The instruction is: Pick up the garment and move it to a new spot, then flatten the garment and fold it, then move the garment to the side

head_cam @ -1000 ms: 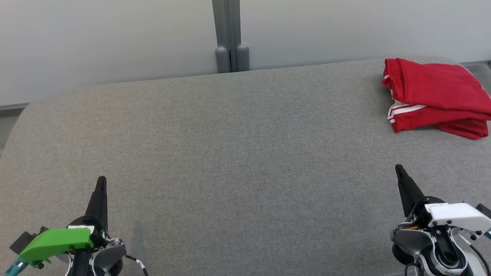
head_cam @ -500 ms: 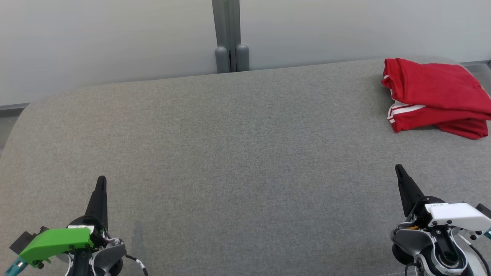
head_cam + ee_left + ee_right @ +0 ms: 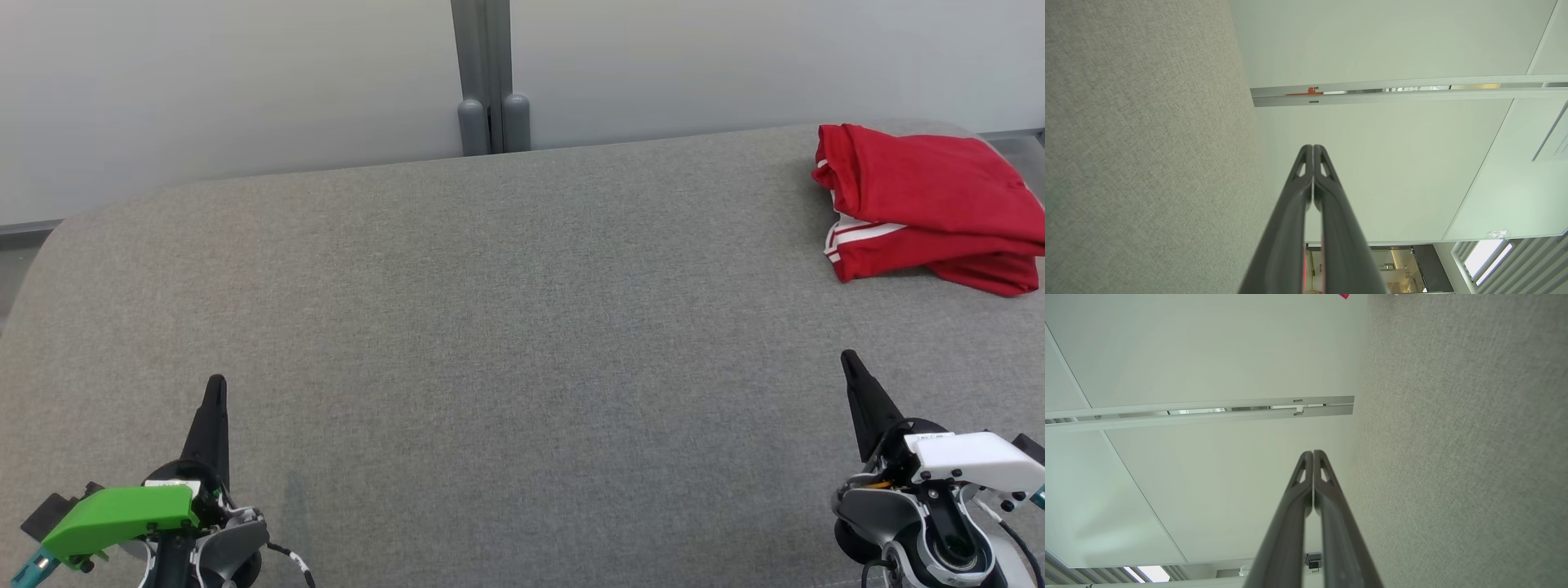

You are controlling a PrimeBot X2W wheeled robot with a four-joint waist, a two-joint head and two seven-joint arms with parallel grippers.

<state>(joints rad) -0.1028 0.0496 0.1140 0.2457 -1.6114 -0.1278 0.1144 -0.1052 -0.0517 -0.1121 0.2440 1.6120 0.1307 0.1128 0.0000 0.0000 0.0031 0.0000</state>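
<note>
A: Where's the garment?
B: The red garment [image 3: 922,208] with white stripes sits at the far right corner of the grey counter [image 3: 490,327], close to the edge. It's a loose, layered bundle and nothing touches it.
A: And our grippers?
B: The left gripper [image 3: 215,382] is at the near left and the right gripper [image 3: 849,358] at the near right. Both are well apart from the garment. On each, the fingers [image 3: 1290,228] are pressed together tip to tip with nothing between them.
A: Why parked like that?
B: We read it as a rest pose: closed, low, and out of the way, so the middle of the counter is in plain sight for us.
A: What stage is this?
B: We can't settle it. The bundle off to the side fits either a finished fold or a start not yet begun. If it's the start, our right arm is the nearer one to reach with.
</note>
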